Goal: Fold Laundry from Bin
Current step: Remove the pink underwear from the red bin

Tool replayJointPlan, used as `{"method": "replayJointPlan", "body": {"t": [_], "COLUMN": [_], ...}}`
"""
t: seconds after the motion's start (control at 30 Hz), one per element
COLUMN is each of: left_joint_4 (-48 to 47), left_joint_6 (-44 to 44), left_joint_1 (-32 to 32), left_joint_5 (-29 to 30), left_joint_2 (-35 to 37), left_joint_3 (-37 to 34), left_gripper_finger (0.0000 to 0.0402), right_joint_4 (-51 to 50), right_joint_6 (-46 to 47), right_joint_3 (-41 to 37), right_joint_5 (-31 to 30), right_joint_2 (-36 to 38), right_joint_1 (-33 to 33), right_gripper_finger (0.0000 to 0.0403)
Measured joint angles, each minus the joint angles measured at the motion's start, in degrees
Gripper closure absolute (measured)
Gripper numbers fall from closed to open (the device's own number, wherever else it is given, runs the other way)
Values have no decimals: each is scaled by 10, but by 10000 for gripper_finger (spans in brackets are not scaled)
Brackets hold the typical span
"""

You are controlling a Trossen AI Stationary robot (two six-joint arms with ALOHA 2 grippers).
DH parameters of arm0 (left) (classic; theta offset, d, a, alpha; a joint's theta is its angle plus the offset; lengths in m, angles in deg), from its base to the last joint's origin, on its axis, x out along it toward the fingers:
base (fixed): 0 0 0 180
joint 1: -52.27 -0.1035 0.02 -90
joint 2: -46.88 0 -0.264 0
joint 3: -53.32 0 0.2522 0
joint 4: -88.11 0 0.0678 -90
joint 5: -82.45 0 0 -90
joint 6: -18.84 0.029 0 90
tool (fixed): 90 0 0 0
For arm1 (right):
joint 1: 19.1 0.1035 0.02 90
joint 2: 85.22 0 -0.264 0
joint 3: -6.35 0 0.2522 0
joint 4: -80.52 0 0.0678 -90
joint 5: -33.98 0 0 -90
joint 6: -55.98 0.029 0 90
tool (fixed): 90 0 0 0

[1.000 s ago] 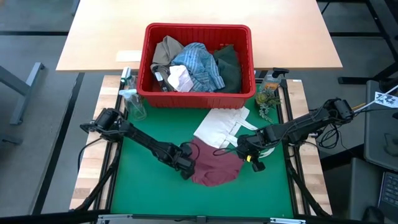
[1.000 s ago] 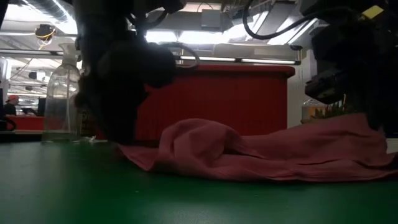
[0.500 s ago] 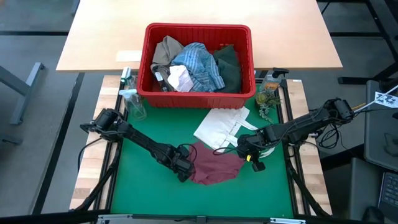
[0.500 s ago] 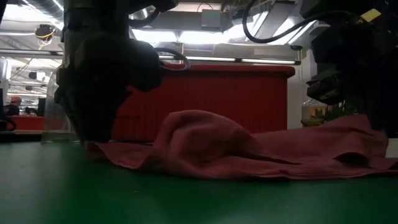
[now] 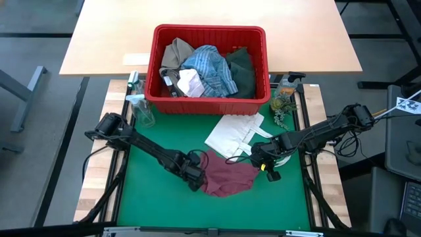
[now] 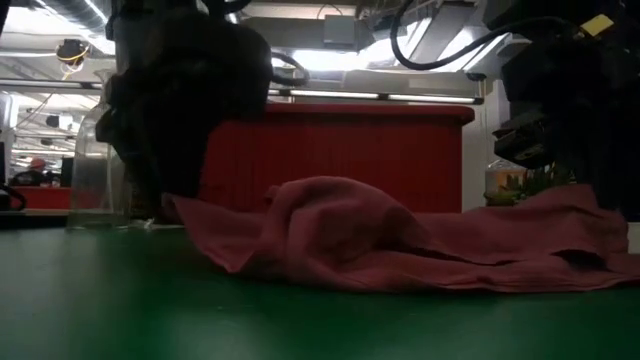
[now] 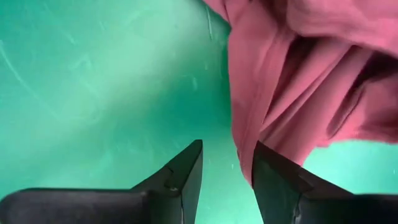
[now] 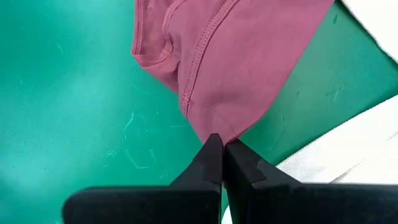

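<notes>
Since a second ago the left gripper [image 5: 195, 179] has been opened, jaws apart at the maroon cloth's [image 5: 227, 176] edge, nothing held. That cloth is pinched at its other corner by the right gripper [image 5: 262, 160]. Farther back, remaining laundry [image 5: 207, 69] is piled in the red bin [image 5: 209, 103].

Far edge of the maroon cloth [image 7: 298, 74], past the frame

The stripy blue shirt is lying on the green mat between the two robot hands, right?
Not quite. The maroon cloth lies on the green mat between the left gripper and right gripper. The high view shows the striped shirt in the red bin.
</notes>
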Motion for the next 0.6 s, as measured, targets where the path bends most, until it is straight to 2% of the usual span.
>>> {"method": "replayJointPlan", "body": {"t": [0.2, 0.33, 0.47, 0.6], "left_joint_4": [4, 4, 4, 11], "left_joint_6": [0, 0, 0, 0], "left_joint_1": [0, 0, -3, -6], "left_joint_5": [-31, -27, -23, 8], "left_joint_2": [2, 2, 2, 2], "left_joint_3": [0, 1, 1, 1], "left_gripper_finger": [277, 275, 257, 229], "right_joint_4": [0, 0, 0, 0], "right_joint_6": [0, 0, 0, 0], "right_joint_3": [0, 0, 0, 0], "right_joint_5": [0, 0, 0, 0], "right_joint_2": [0, 0, 0, 0], "right_joint_1": [0, 0, 0, 0], "right_gripper_finger": [402, 402, 402, 402]}}
